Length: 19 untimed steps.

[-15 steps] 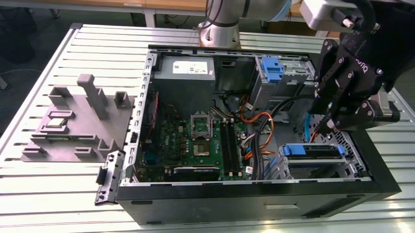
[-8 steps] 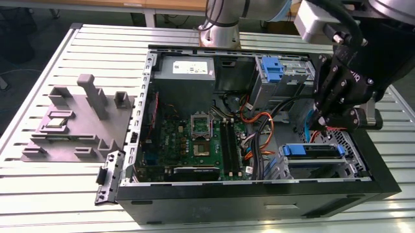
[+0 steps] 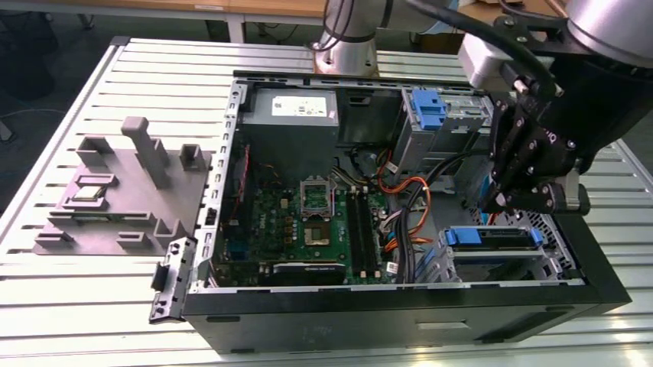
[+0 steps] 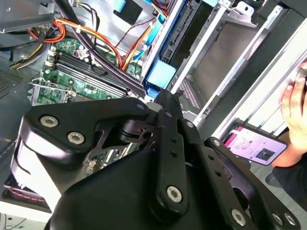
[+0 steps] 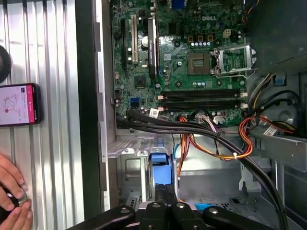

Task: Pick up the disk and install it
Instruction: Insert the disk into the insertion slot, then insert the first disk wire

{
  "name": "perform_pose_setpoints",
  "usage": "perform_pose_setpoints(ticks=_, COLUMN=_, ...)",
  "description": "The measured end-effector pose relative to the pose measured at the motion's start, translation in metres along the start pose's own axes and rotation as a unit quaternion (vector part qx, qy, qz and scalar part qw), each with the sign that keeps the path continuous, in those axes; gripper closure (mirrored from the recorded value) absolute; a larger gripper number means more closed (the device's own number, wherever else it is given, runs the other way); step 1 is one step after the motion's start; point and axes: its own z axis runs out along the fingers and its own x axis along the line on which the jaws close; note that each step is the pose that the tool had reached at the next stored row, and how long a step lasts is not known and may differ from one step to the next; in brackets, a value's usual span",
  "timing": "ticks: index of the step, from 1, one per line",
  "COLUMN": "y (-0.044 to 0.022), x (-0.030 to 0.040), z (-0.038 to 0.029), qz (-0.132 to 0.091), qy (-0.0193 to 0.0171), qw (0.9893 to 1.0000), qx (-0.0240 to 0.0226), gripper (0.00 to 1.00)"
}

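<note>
The disk (image 3: 493,237) lies flat in the drive bay at the front corner of the open computer case (image 3: 408,302), on the exterior view's right; its blue bracket faces up. My gripper (image 3: 507,205) hangs just above that bracket. In both wrist views the black fingers are shut together, the tips (image 5: 166,189) right at the end of the blue bracket (image 5: 159,165). The second wrist view shows the same closed tips (image 4: 165,96) just short of the blue piece (image 4: 160,74). Whether the tips press on it I cannot tell. The drive's metal body is hidden.
A second blue-handled caddy (image 3: 429,107) sits by the power supply (image 3: 290,107). Orange and black cables (image 5: 211,143) cross beside the bay. A grey fixture (image 3: 122,191) holding a small silver chip stands at the exterior view's left. A phone (image 5: 19,104) and a person's hand (image 5: 9,194) rest on the table.
</note>
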Motion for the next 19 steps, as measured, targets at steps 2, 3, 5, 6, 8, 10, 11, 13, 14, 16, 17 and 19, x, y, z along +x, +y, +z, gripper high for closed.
perform_pose_setpoints(ticks=2, y=-0.0013, x=-0.0001, z=0.0037, qz=0.0, qy=0.0, qw=1.0, qx=0.0, gripper=0.9)
perform_pose_setpoints(ticks=3, y=-0.002, x=-0.0002, z=0.0055, qz=0.0, qy=0.0001, qw=1.0, qx=0.0, gripper=0.9)
perform_pose_setpoints(ticks=5, y=-0.0027, x=-0.0003, z=0.0087, qz=0.0, qy=0.0002, qw=1.0, qx=0.0001, gripper=0.9)
perform_pose_setpoints(ticks=6, y=-0.0027, x=-0.0003, z=0.0092, qz=0.0, qy=0.0003, qw=1.0, qx=0.0003, gripper=0.9)
perform_pose_setpoints(ticks=8, y=-0.0028, x=-0.0003, z=0.0098, qz=0.0, qy=0.0003, qw=1.0, qx=0.0005, gripper=0.9)
perform_pose_setpoints(ticks=10, y=-0.0028, x=-0.0003, z=0.0099, qz=0.0, qy=0.0003, qw=1.0, qx=0.0005, gripper=0.9)
perform_pose_setpoints(ticks=11, y=-0.0028, x=-0.0003, z=0.01, qz=0.0, qy=0.0002, qw=1.0, qx=0.0007, gripper=0.9)
perform_pose_setpoints(ticks=13, y=-0.0027, x=-0.0003, z=0.01, qz=0.0, qy=0.0002, qw=1.0, qx=0.0009, gripper=0.9)
perform_pose_setpoints(ticks=14, y=-0.0028, x=-0.0003, z=0.01, qz=0.0, qy=0.0002, qw=1.0, qx=0.0009, gripper=0.9)
perform_pose_setpoints(ticks=16, y=-0.0028, x=-0.0003, z=0.01, qz=0.0, qy=0.0002, qw=1.0, qx=0.001, gripper=0.9)
perform_pose_setpoints(ticks=17, y=-0.0028, x=-0.0003, z=0.01, qz=0.0, qy=0.0002, qw=1.0, qx=0.001, gripper=0.9)
perform_pose_setpoints(ticks=19, y=-0.0028, x=-0.0003, z=0.01, qz=0.0, qy=0.0002, qw=1.0, qx=0.001, gripper=0.9)
